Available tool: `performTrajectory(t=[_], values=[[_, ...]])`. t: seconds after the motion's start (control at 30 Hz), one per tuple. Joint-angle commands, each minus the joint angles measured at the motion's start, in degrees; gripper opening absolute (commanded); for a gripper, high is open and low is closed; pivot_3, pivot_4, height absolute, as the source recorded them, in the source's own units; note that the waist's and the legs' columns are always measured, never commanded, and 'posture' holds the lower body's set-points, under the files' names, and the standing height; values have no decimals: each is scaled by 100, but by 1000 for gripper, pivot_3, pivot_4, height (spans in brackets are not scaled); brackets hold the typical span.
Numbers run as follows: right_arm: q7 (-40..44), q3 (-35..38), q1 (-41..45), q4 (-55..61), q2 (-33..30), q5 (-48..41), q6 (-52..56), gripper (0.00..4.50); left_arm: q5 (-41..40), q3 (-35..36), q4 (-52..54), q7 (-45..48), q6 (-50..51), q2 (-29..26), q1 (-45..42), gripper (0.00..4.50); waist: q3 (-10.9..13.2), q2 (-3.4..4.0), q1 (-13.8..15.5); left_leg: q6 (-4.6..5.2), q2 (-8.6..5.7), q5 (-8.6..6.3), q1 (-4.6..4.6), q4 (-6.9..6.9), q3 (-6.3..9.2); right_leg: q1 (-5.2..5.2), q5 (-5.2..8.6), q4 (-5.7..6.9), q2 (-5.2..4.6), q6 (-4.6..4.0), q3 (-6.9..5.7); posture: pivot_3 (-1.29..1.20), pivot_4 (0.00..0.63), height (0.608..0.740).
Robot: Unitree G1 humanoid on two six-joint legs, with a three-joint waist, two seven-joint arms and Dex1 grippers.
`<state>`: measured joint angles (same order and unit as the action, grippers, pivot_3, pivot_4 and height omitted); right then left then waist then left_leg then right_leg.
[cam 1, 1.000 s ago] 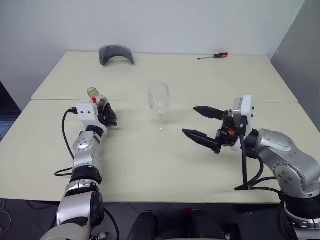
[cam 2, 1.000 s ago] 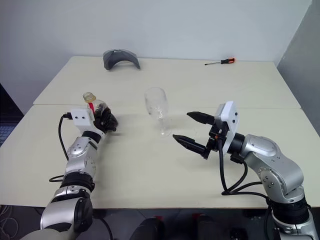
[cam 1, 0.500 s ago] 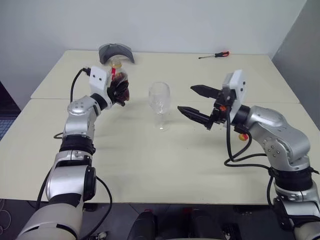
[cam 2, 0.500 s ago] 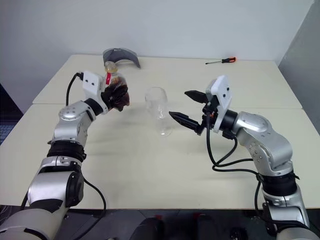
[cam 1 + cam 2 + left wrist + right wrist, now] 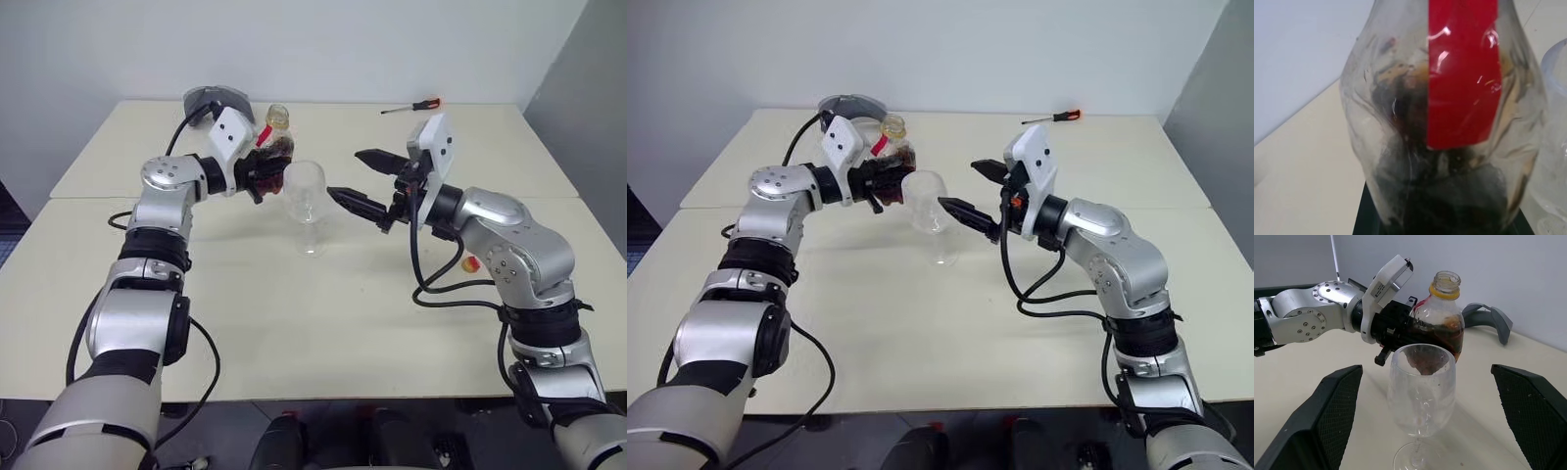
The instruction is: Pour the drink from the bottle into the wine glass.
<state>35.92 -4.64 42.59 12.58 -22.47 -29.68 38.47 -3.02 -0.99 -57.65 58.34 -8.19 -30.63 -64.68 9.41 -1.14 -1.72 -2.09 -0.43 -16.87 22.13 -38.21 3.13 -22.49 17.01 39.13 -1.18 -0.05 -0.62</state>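
Bottle (image 5: 277, 147) clamped in left gripper (image 5: 263, 172), just beside wine glass (image 5: 305, 196)

The counter (image 5: 294, 323) is a pale cream surface made of two sections, with a seam running across the middle of the frame. A grey curved object (image 5: 204, 97) lies at the upper left of the frame, near the counter's far edge. A screwdriver (image 5: 409, 105) with a red and black handle lies at the upper right, also near the far edge. A small red-and-yellow item (image 5: 471, 262) rests on the counter at the right of the frame.
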Motion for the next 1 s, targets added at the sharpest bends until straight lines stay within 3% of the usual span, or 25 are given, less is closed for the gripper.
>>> performTrajectory(t=[0.03,0.17,1.0], values=[[-36,56,212,87,28,43,-13,4500,87,17,-92,68,-280,-147,-338,719,0,0,-4,0,0,0,6,-1,0,-7,0,3,0,0,0,0,150,740],[-24,63,281,59,87,56,38,4500,184,22,-312,110,-443,-204,-527,719,1,0,-12,-3,1,2,91,-69,-1,-96,0,81,0,-1,2,0,150,740],[-28,-13,431,-174,393,427,-45,4500,689,-146,-937,214,-2291,-542,-1148,719,2,0,-15,-1,-3,1,88,-71,-7,-98,0,89,-3,-1,3,0,150,740]])
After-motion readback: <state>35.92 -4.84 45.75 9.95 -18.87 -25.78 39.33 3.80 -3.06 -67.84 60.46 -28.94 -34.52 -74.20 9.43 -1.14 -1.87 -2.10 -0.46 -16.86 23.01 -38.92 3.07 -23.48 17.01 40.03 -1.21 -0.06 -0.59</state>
